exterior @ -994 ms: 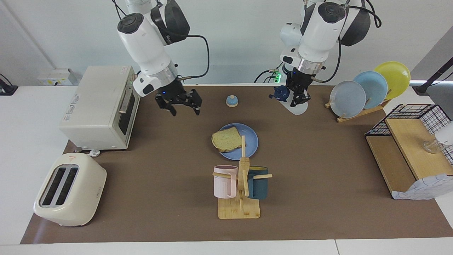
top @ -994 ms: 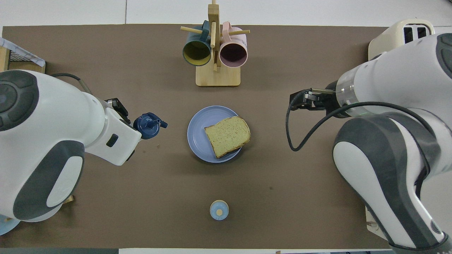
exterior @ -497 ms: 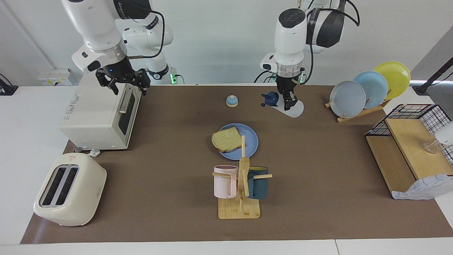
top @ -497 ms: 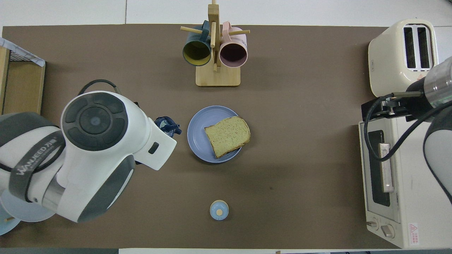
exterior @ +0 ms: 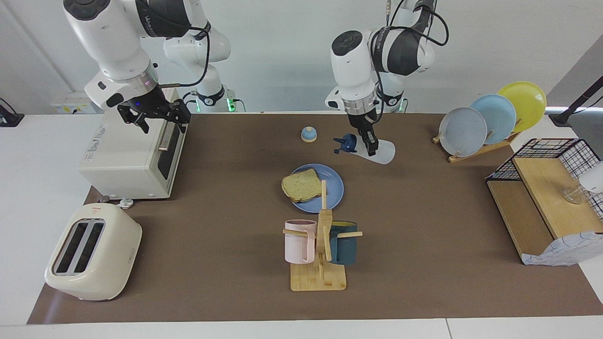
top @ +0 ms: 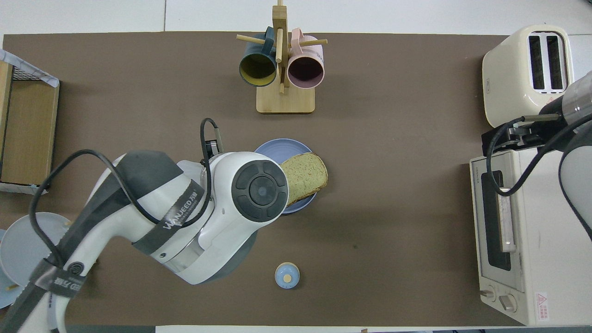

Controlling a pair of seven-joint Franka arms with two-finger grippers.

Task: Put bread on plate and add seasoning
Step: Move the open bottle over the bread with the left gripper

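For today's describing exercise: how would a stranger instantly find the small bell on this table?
Start at the blue plate holding bread in the middle of the brown mat. Nearer the robots sits a small bell, alone on the mat. Its blue dome and tan base set it apart from the capped bottle in the air.

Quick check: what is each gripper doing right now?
Left gripper: shut on the tilted translucent white squeeze bottle with navy cap, in the air.
Right gripper: open, empty, above the white toaster oven.
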